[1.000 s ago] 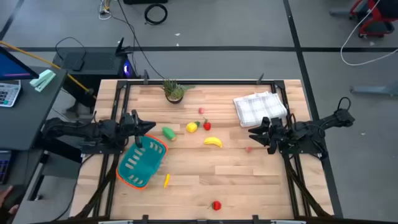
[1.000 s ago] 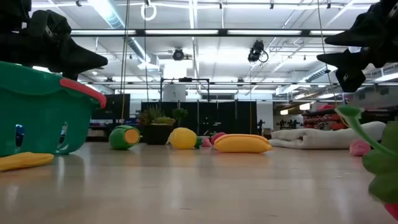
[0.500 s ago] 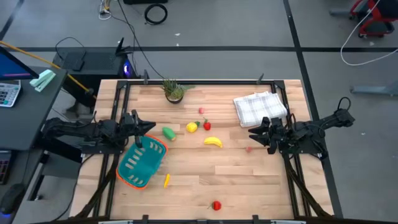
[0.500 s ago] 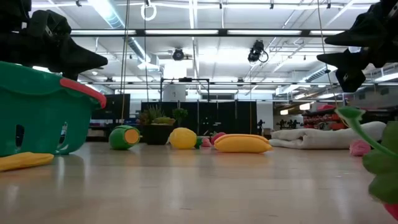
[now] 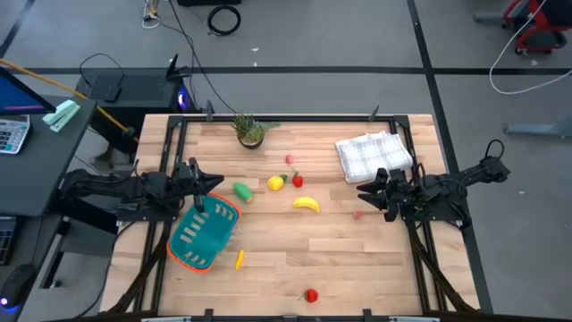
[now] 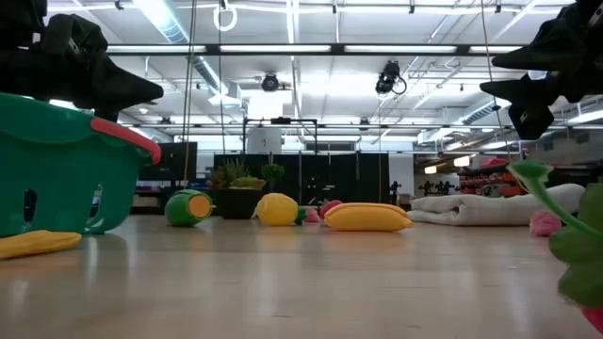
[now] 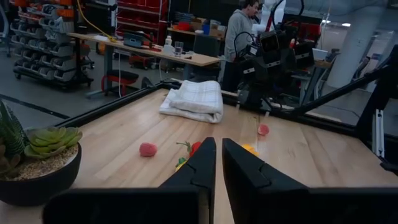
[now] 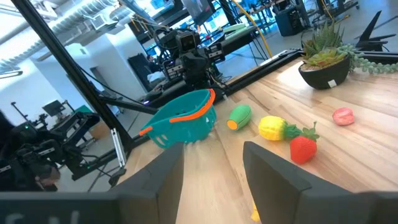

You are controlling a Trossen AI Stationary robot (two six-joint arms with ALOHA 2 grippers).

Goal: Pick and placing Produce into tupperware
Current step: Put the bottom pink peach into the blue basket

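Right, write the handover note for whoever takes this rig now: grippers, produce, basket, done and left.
Left gripper: nearly shut, empty, hanging over the far rim of the teal slotted plastic basket with the orange rim.
Right gripper: open, empty, at the table's right side beside the white checked cloth.
On the wood: green piece, yellow lemon, yellow banana, thin yellow-orange piece by the basket, red pieces, small pink pieces.
Done: nothing visible in the basket.
Left: all of the produce.
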